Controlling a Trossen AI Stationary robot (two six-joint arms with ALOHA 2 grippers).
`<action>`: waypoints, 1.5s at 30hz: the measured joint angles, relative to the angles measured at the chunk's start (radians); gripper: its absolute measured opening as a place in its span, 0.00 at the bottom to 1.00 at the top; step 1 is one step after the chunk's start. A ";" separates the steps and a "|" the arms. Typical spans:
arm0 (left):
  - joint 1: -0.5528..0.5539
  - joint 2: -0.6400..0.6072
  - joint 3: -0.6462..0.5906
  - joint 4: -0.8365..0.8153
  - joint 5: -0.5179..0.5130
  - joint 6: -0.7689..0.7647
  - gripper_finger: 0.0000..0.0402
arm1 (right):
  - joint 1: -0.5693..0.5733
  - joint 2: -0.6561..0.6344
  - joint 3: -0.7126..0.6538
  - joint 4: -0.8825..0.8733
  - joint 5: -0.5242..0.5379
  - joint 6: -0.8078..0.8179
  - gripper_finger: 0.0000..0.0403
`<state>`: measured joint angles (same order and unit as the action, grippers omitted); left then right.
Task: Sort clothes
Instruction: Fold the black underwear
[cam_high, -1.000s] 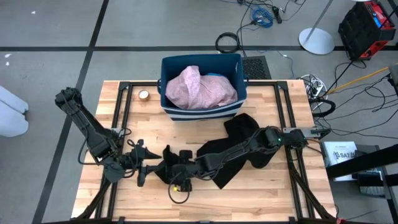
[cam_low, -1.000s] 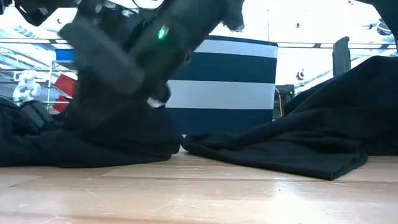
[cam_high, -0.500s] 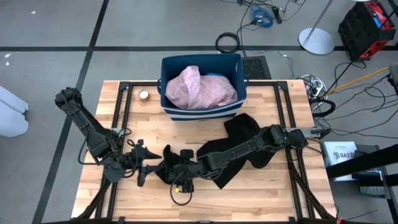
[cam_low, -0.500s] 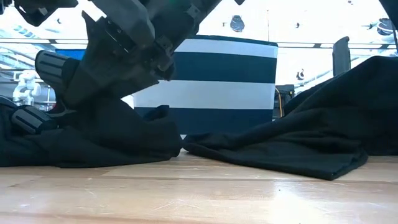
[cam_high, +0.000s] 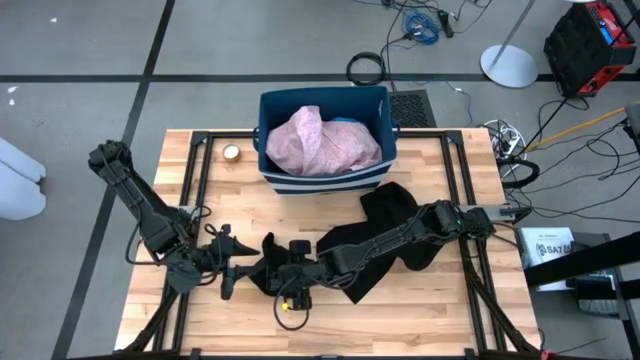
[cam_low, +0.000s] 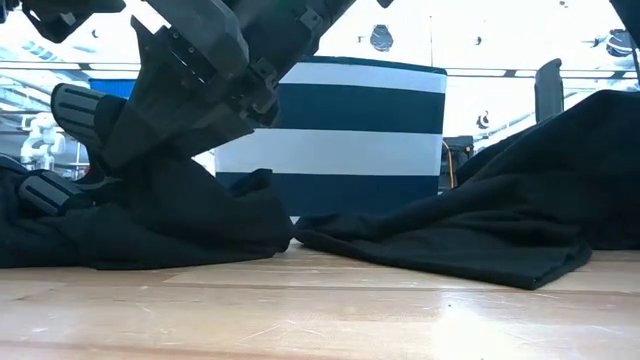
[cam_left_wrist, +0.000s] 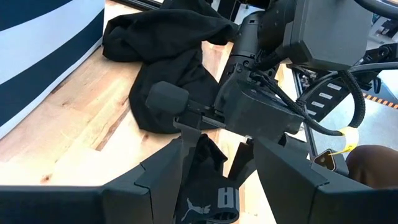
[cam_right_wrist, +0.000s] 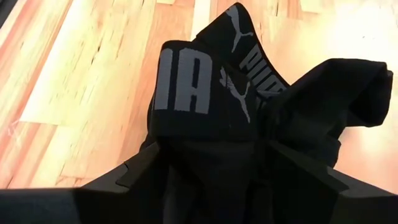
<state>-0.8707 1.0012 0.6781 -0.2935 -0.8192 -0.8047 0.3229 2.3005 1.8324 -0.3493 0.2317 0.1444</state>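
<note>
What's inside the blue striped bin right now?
A large pale pink garment fills most of the bin, heaped about to its rim. A sliver of blue fabric shows behind it. Anything underneath is covered.

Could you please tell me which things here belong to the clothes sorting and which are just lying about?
Part of the job:
- pale pink garment in the bin
- large black garment on the table
- small black logo garment between both grippers

Lying about:
- small round object beside the bin
- cables on the floor
</note>
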 joint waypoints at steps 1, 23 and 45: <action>0.000 0.000 0.000 0.000 0.000 0.000 0.51 | 0.000 0.000 0.000 0.000 0.000 0.000 0.62; 0.000 0.000 0.000 -0.001 0.000 0.002 0.51 | 0.000 0.005 0.002 0.099 -0.055 -0.007 0.62; 0.001 0.000 0.000 -0.009 -0.022 0.035 0.51 | 0.002 0.137 0.002 0.200 0.057 -0.172 0.62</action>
<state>-0.8700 1.0012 0.6781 -0.3026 -0.8409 -0.7700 0.3244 2.4377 1.8339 -0.1494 0.2887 -0.0277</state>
